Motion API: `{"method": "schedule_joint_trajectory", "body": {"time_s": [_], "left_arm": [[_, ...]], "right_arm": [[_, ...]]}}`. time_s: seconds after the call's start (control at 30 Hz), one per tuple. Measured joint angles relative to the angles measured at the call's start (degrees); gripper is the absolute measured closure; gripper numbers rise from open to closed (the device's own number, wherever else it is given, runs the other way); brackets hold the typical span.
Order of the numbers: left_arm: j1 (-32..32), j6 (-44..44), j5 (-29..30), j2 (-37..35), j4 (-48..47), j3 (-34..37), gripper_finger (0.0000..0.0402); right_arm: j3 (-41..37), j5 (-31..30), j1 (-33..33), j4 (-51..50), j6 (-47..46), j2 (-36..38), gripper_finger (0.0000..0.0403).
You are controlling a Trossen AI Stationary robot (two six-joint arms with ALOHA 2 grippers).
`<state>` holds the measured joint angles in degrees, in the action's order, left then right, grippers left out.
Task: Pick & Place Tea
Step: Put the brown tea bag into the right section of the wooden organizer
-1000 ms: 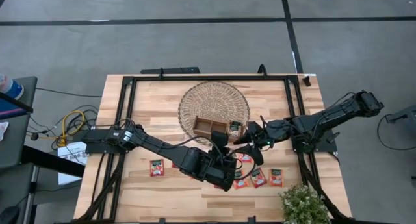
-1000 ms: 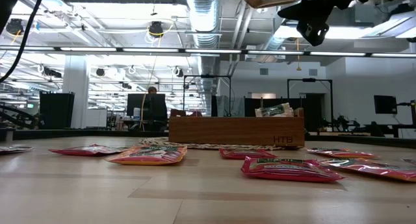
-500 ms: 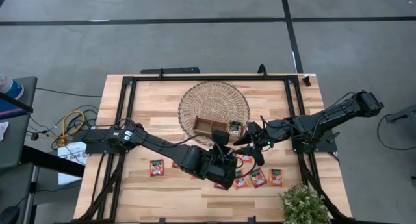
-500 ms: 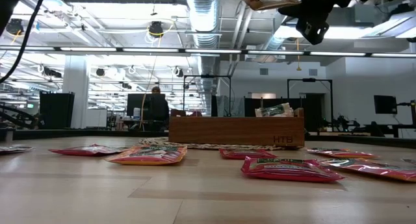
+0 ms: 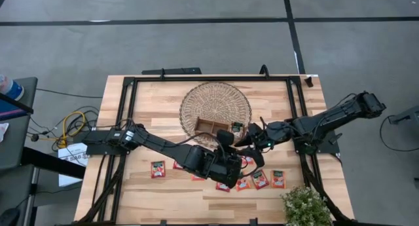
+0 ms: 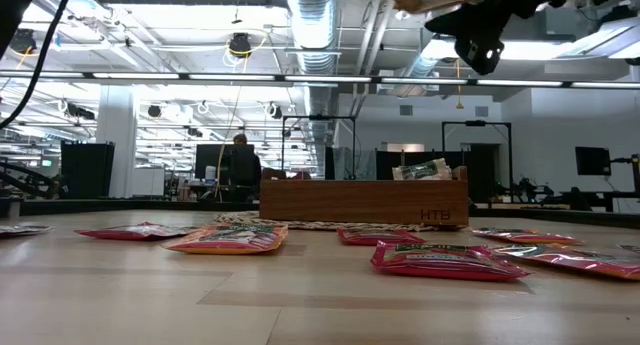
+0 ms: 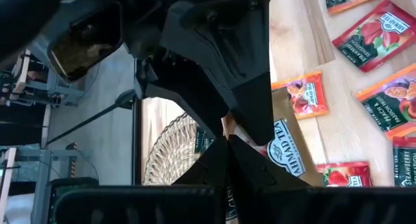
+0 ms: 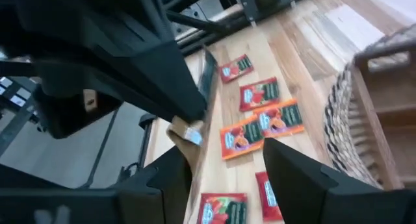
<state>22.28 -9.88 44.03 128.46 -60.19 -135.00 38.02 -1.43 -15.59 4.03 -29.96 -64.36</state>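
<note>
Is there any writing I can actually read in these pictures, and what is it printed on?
"AHMAD TEA": on the beige sachet pinched in the left gripper, left wrist view.
"HTB": on the front of the wooden tray, low view.
"PASSION FRUIT", only roughly legible: on an orange sachet.
"STRAWBERRY" and "AHMAD TEA": on red sachets, left wrist view.

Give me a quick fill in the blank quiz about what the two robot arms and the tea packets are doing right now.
1. The left claw is ___ on a beige tea sachet.
2. The right claw faces it with jaws ___.
3. Inside the wooden tray lies just ___ sachet.
4. The potted plant stands at the table corner on the ___ arm's side.

Missing words: shut; open; one; right
</note>
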Motion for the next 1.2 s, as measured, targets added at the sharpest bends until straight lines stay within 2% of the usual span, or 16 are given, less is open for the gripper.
{"method": "schedule_joint_trajectory", "body": {"time_s": [0.13, 0.33, 0.37, 0.67, 1.03, 1.2], "left_arm": [[-0.12, 0.01, -0.07, 0.0, 0.29, 0.0, 0.0401], [-0.08, 0.45, -1.23, 0.0, -0.78, 0.02, 0.0401], [-0.08, 0.52, -1.51, 0.0, -0.96, 0.02, 0.0401], [-0.1, 3.48, -1.62, -0.2, -1.46, 0.0, 0.0401], [0.43, 3.02, 2.87, 0.0, -1.79, 0.02, 0.0401], [0.69, 2.85, 6.75, 0.09, -3.24, 0.07, 0.0401]], "right_arm": [[-0.05, 0.11, 0.0, 2.42, 0.0, -3.05, 0.0269], [0.04, 3.49, -0.11, 7.43, 1.75, -6.67, 0.0381], [0.04, 3.54, -0.11, 7.65, 2.25, -6.88, 0.0389], [0.02, 2.62, -0.07, 7.92, 2.04, -5.79, 0.0394], [0.09, 0.18, -0.07, 7.03, 1.03, -5.7, 0.0397], [0.15, -0.5, -0.02, 6.87, -0.05, -5.66, 0.0397]]}}
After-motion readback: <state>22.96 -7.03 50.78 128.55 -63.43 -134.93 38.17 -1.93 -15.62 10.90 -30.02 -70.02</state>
